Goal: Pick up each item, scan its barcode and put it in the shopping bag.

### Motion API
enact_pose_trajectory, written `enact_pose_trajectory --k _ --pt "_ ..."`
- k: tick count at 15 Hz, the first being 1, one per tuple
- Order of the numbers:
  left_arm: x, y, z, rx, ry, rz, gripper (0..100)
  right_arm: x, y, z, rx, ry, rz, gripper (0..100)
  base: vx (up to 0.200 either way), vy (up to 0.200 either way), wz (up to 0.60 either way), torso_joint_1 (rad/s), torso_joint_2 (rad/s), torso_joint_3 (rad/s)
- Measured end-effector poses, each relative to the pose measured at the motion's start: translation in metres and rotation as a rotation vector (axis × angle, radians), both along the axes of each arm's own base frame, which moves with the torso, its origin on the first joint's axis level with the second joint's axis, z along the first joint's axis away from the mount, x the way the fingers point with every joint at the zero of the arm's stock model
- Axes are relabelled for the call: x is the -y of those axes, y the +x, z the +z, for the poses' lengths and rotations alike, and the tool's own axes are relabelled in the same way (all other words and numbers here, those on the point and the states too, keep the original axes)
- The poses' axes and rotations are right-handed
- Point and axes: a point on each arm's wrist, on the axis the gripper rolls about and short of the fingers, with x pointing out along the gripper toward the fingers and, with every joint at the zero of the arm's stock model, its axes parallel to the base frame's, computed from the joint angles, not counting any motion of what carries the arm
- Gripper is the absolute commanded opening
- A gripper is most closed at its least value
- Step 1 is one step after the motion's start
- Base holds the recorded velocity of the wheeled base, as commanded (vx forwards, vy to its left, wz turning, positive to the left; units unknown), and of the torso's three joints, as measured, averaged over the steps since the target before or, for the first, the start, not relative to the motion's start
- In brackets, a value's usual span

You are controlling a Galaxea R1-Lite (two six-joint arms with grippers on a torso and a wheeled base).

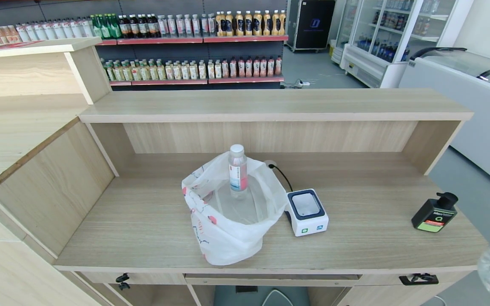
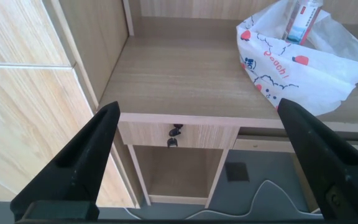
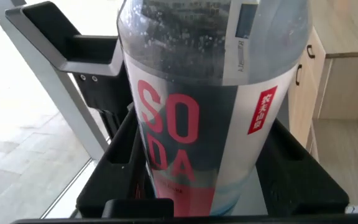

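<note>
Right gripper [image 3: 204, 180] clamped around soda bottle [image 3: 191, 81]; left gripper [image 2: 197, 149] spread, empty. Turn its label [image 3: 166, 140] squarely toward scanner [image 1: 307, 211], holding steady, before bagging.

Standing in the shopping bag [image 1: 223, 229] mid-counter [image 1: 143, 229]: a bottle [image 1: 237, 172]; just right, scanner [image 1: 307, 211]; far right, pump bottle [image 1: 434, 212].

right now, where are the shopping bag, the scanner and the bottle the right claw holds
shopping bag [image 1: 223, 238]: head view, on its white front wall
scanner [image 1: 306, 206]: head view, on its glass window
held bottle [image 3: 191, 124]: right wrist view, on its printed label
</note>
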Motion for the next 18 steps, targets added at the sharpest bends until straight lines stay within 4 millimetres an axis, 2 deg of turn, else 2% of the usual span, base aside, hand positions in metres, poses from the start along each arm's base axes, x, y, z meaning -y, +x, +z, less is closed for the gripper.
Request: enact_pose_trajectory --k 3,7,10,13,18 --pt "0.0 0.0 0.0 0.0 0.0 0.0 100 -0.009 0.006 0.002 -0.008 -0.003 0.033 0 0.0 0.0 0.0 0.0 0.0 0.0" --pt "0.0 0.0 0.0 0.0 0.0 0.0 100 -0.027 0.003 0.007 -0.033 -0.015 0.124 0 0.0 0.0 0.0 0.0 0.0 0.0" --pt "0.0 0.0 0.0 0.0 0.0 0.0 100 -0.032 0.004 0.007 -0.048 -0.025 0.148 0 0.0 0.0 0.0 0.0 0.0 0.0" --pt "0.0 0.0 0.0 0.0 0.0 0.0 100 -0.031 0.003 0.009 -0.064 -0.036 0.15 0 0.0 0.0 0.0 0.0 0.0 0.0" --pt "0.0 0.0 0.0 0.0 0.0 0.0 100 -0.013 -0.003 0.002 -0.081 -0.041 0.087 0 0.0 0.0 0.0 0.0 0.0 0.0"
